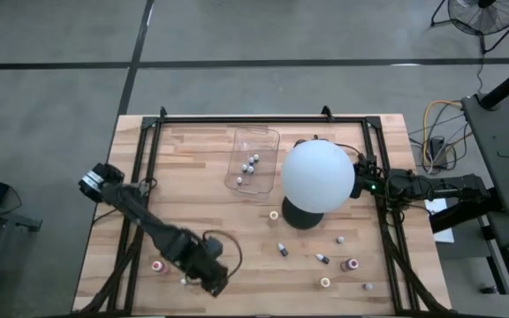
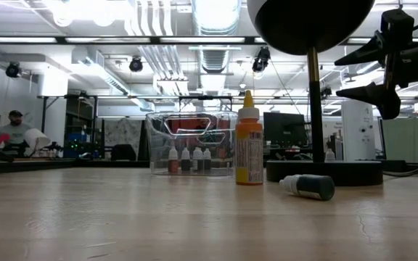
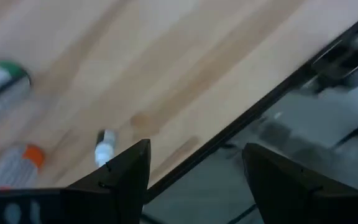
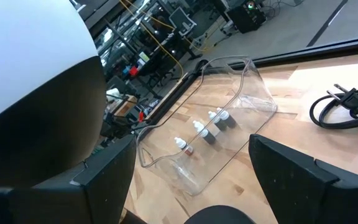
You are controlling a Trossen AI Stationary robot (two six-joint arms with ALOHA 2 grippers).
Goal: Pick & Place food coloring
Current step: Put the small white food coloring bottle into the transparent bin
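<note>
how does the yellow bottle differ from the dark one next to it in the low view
The yellow bottle stands upright on the table; the dark bottle lies on its side. The yellow bottle has a yellow pointed tip and a printed label; the dark bottle has a white cap and no label that shows. The yellow bottle rises much higher in the picture. Both rest loose on the table, outside the clear tray.

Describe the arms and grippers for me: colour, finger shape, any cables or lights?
Both arms are dark, nearly black, jointed links. The left arm has a silvery base joint and a thin black cable looping by its wrist. The right arm shows a small green light near its wrist. Each gripper's two fingers are matte black, wedge-shaped.
</note>
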